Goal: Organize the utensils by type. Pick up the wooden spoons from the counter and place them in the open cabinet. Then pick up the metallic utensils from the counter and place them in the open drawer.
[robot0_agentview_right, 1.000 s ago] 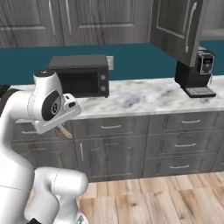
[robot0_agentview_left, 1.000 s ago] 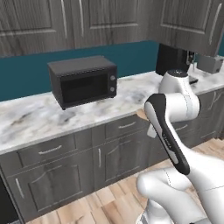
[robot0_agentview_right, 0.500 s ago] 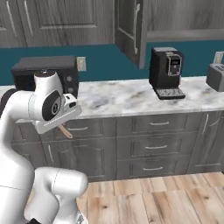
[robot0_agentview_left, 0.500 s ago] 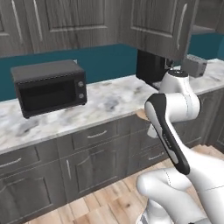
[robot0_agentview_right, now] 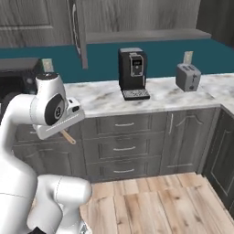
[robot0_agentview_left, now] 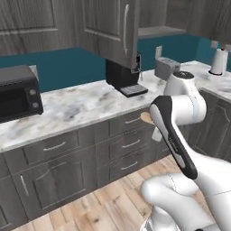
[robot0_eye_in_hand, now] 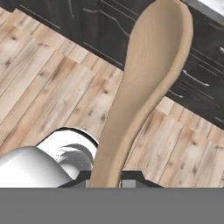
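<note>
The end effector is clamped on a smooth tan wooden spoon, its oval bowl over plank flooring beside the veined marble tabletop.

Open cabinet shelf has free room above the counter; below it, a coffee machine and toaster stand as obstacles.

I've got the open cabinet overhead, its door swung out above the marble counter. A coffee machine and toaster stand there. A wooden spoon pokes out below my arm.
</note>
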